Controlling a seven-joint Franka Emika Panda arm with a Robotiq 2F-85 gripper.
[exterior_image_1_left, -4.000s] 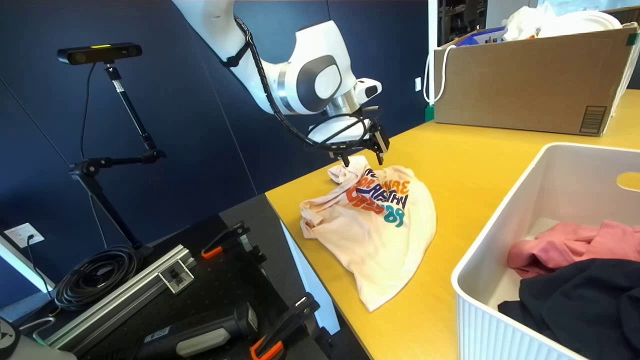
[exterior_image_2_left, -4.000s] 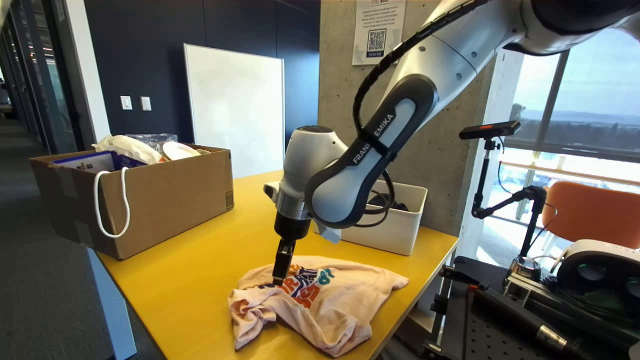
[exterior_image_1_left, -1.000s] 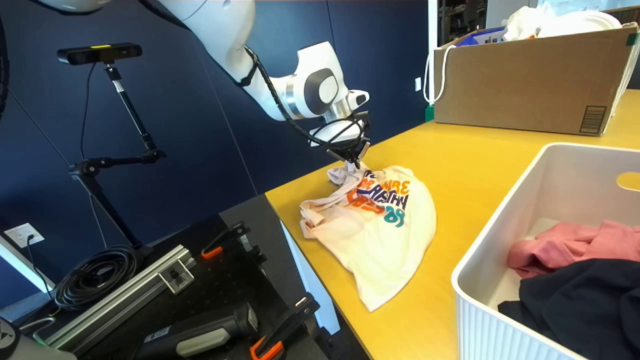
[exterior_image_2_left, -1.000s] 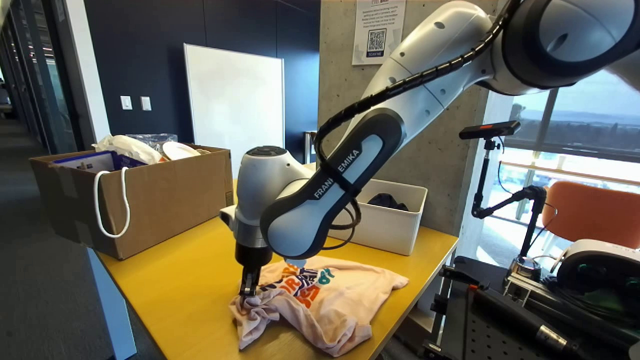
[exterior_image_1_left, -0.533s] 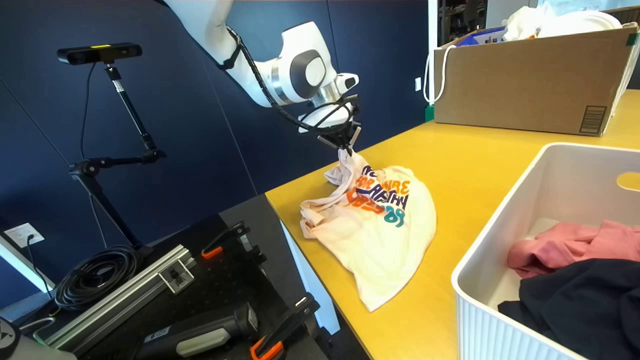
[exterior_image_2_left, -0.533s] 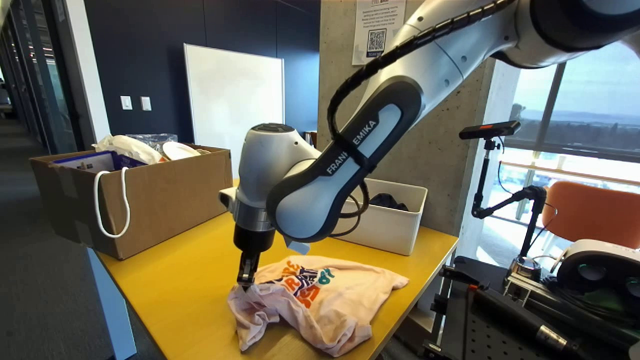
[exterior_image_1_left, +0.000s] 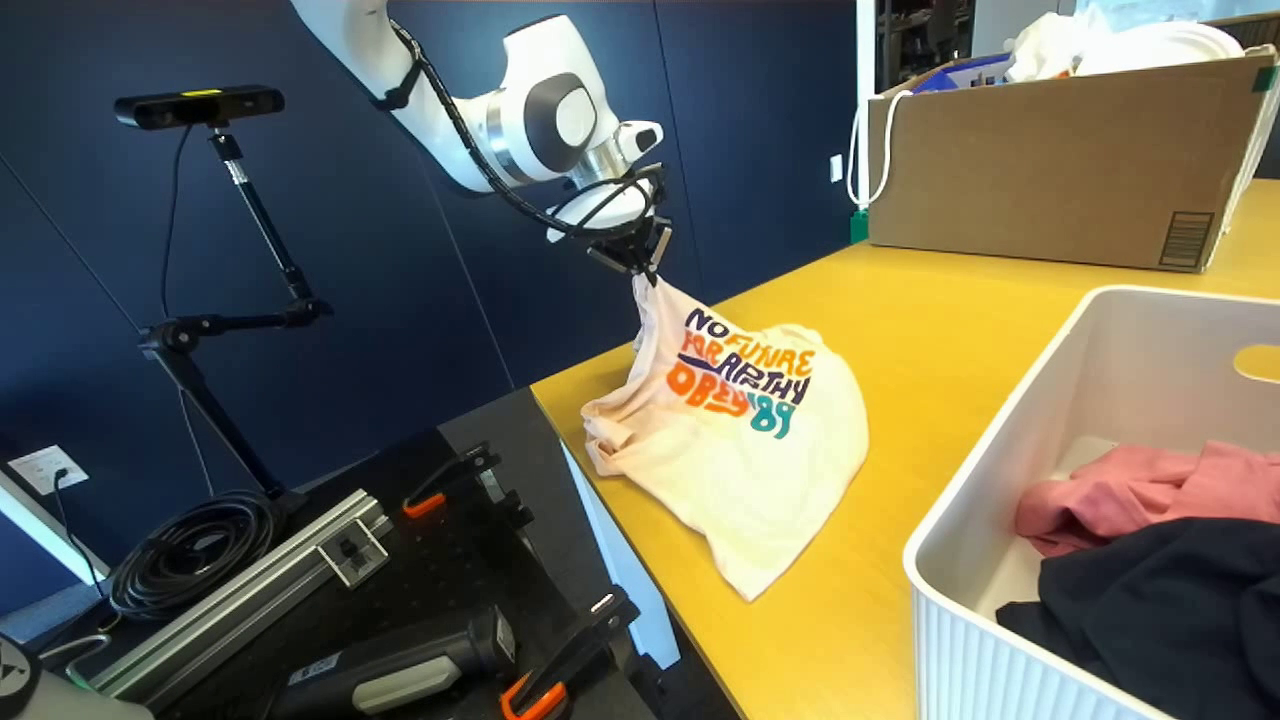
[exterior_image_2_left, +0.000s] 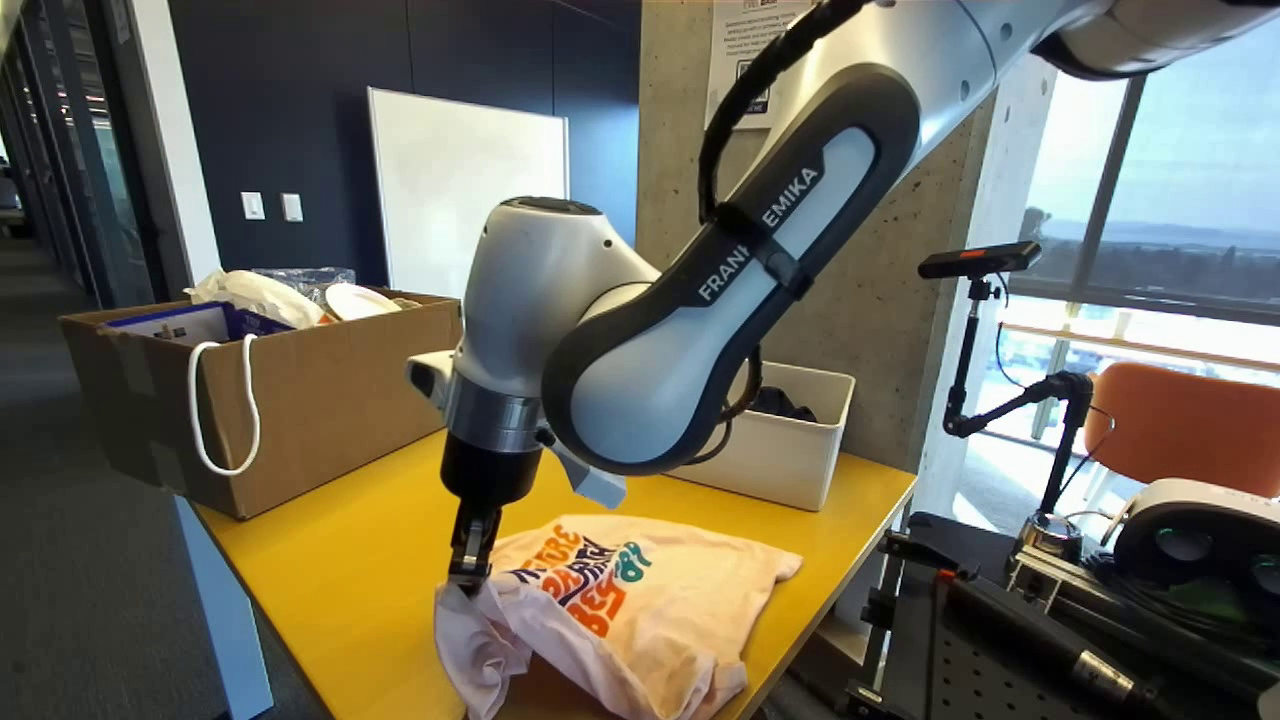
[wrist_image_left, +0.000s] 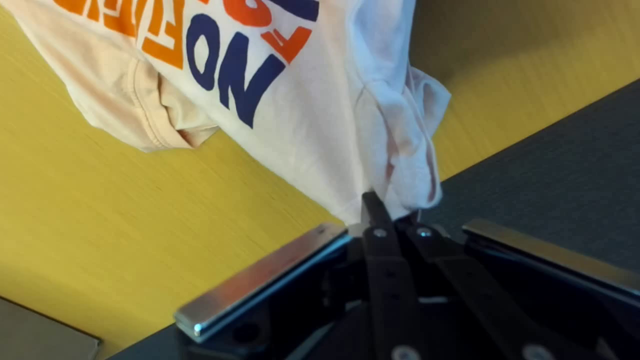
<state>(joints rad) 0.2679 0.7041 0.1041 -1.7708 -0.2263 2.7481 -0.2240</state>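
From the left in an exterior view, the pincer (exterior_image_1_left: 650, 276), clenched on a gathered end of the pale shirt (exterior_image_1_left: 750, 480), has risen over the last half second and drawn that end up off the worktop (exterior_image_1_left: 930, 320), near its left corner. The lettering (exterior_image_1_left: 745, 372), crumpled a second ago, now reads almost whole as the shirt pulls taut. The grip seems firm, but the lift looks only partial: the rest lies spread close by the left edge. Further right, the cardboard box (exterior_image_1_left: 1050, 170) stands well apart at the far edge. Rightmost comes the white bin (exterior_image_1_left: 960, 670), near the worktop's corner by the concrete pillar (exterior_image_2_left: 880, 330), with rose cloth (exterior_image_1_left: 1160, 490) and navy cloth (exterior_image_1_left: 1160, 610) inside; its wall stands between them and the shirt
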